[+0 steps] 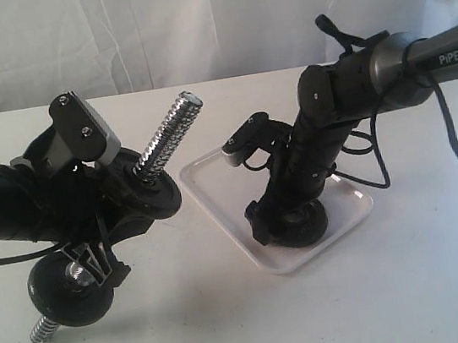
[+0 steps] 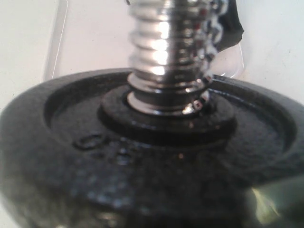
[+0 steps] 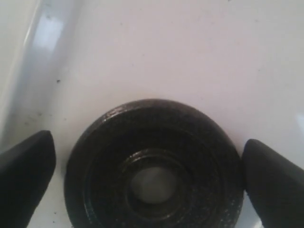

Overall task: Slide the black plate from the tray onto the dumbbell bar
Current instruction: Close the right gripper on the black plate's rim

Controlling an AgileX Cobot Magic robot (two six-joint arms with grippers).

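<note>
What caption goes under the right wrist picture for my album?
Fingers spread on either side of the black plate lying flat in the tray.

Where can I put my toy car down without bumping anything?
Best spot: the table in front, between the lower plate on the dumbbell bar and the near corner of the tray. Also free: the front right, beyond the tray. Crowded: inside the tray, where the right gripper straddles the black plate, and the left side, filled by bar and left arm.
</note>
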